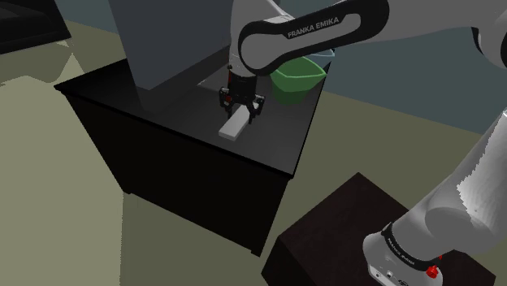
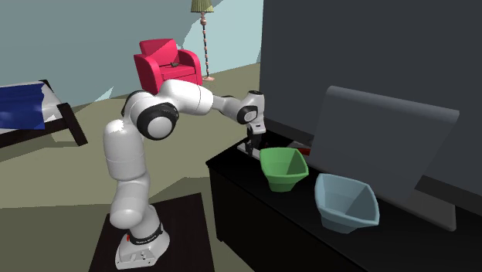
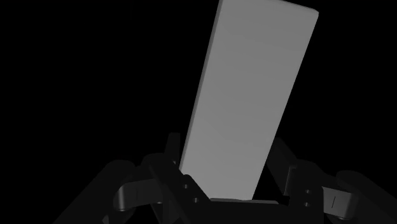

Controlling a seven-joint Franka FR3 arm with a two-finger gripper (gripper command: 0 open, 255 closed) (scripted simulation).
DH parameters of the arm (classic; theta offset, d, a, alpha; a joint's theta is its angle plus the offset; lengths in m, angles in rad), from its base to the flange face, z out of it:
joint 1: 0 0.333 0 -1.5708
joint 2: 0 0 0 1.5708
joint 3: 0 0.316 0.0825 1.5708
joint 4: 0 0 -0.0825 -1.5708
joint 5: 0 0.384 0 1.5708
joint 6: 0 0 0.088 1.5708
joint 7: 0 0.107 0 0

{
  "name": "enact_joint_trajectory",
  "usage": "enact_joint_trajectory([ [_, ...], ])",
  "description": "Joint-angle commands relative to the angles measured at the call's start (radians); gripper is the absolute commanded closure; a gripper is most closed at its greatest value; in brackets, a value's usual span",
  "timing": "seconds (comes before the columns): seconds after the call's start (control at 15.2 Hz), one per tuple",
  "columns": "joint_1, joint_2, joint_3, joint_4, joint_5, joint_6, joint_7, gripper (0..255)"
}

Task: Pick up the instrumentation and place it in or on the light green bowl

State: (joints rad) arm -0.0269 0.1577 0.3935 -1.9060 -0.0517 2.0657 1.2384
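Pale grey on black: the instrumentation [image 1: 234, 124], a flat grey slab, lies flat on the dark table [image 1: 162, 138], and we have the gripper [image 1: 242, 108] right down over its far end. From the wrist camera the slab [image 3: 254, 95] runs away between the black fingers [image 3: 184, 184], which stand apart on either side of its near end. They flank it closely, but as far as we can judge nothing is clamped yet.

So we call this the grasp step: lined up, low, not closed. The light green bowl [image 1: 297, 79] waits near, toward the shoulder view's right and a little farther back, with a blue-grey bowl [image 2: 346, 201] beyond it in the second exterior view.

Next, we reckon, comes a firm squeeze across the slab's narrow width, then a straight lift. The slab is long and held by one end, so it may droop or twist. Then a short carry over the green rim.
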Motion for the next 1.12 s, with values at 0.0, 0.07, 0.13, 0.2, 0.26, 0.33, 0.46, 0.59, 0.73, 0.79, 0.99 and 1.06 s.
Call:
enact_joint_trajectory([
  [0.0,0.0,0.0,0.0,0.0,0.0,0.0,0.0,255],
  [0.07,0.0,0.0,0.0,0.0,0.0,0.0,0.0,255],
  [0.13,0.0,0.0,0.0,0.0,0.0,0.0,0.0,255],
  [0.2,0.0,0.0,0.0,-0.001,0.0,0.0,0.0,255],
  [0.26,0.0,-0.004,0.0,0.008,0.002,-0.012,-0.002,255],
  [0.33,-0.001,-0.009,0.001,0.016,0.004,-0.025,-0.003,255],
  [0.46,-0.002,-0.017,0.001,0.034,0.008,-0.05,-0.005,255],
  [0.59,-0.002,-0.024,0.002,0.052,0.012,-0.075,-0.007,255],
  [0.73,-0.003,-0.031,0.002,0.072,0.015,-0.1,-0.009,255],
  [0.79,-0.003,-0.033,0.002,0.082,0.016,-0.113,-0.01,255],
  [0.99,-0.003,-0.041,0.003,0.114,0.019,-0.152,-0.012,255],
  [1.06,-0.003,-0.043,0.003,0.125,0.02,-0.165,-0.013,255],
])
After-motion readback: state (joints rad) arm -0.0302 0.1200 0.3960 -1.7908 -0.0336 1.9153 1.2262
